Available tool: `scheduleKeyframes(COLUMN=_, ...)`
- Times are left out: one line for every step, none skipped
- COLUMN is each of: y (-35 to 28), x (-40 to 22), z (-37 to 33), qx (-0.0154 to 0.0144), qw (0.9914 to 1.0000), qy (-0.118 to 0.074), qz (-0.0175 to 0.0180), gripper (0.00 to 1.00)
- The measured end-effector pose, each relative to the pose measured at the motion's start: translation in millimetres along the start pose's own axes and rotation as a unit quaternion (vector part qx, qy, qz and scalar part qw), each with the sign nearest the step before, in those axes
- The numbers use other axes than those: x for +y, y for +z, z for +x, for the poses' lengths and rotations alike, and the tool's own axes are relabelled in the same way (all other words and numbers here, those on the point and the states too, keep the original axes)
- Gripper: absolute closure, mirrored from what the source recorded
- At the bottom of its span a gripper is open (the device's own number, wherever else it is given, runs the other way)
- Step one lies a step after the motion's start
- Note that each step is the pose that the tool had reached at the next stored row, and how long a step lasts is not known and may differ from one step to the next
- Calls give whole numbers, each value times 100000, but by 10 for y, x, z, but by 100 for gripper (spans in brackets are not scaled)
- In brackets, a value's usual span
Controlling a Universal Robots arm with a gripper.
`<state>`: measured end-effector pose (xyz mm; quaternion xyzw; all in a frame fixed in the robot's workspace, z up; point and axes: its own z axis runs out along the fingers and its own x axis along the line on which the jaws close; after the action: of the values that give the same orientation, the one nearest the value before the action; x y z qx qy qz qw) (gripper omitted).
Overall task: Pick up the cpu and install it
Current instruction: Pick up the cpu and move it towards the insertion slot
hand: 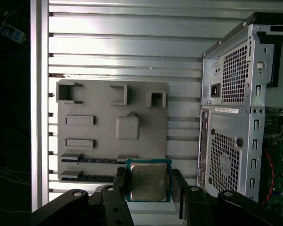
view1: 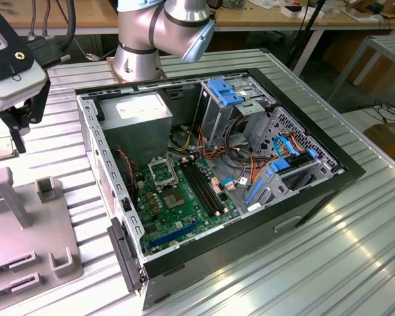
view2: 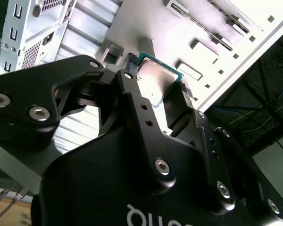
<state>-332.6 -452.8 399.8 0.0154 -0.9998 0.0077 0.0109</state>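
Above the grey tray (hand: 104, 141), our claw (hand: 149, 184) pinches the cpu (hand: 148, 178) by its edges, so we must hold it flat.

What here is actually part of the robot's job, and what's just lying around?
Part of the job:
cpu, clamped in the gripper
silver-framed socket on the motherboard
computer case

Just lying about:
grey slotted tray below the gripper
power supply
blue drive bracket

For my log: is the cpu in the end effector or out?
In. In both wrist views the end effector grips the cpu by two opposite edges.
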Motion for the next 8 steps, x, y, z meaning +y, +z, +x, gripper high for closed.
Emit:
scheduleKeyframes(y=-1, x=0, z=-9, qx=1, qw=100000, qy=3, qz=3, gripper=53)
scheduleKeyframes(y=-1, x=-1, z=-31, qx=-1, qw=100000, qy=4, qz=1, gripper=53)
scheduleKeyframes(y=-1, x=-1, z=-42, qx=1, qw=100000, qy=3, qz=1, gripper=53)
scheduleKeyframes(y=-1, x=-1, z=-50, qx=-1, qw=100000, qy=2, qz=4, gripper=53)
scheduleKeyframes(y=-1, x=-2, z=-64, qx=0, qw=100000, qy=2, qz=3, gripper=53)
scheduleKeyframes(y=-2, x=-2, z=-74, qx=1, qw=100000, qy=2, qz=5, gripper=53)
scheduleKeyframes(y=-2, x=-3, z=-81, qx=0, qw=100000, qy=2, qz=6, gripper=53)
scheduleKeyframes(y=-2, x=-3, z=-98, qx=0, qw=100000, qy=4, qz=8, gripper=53)
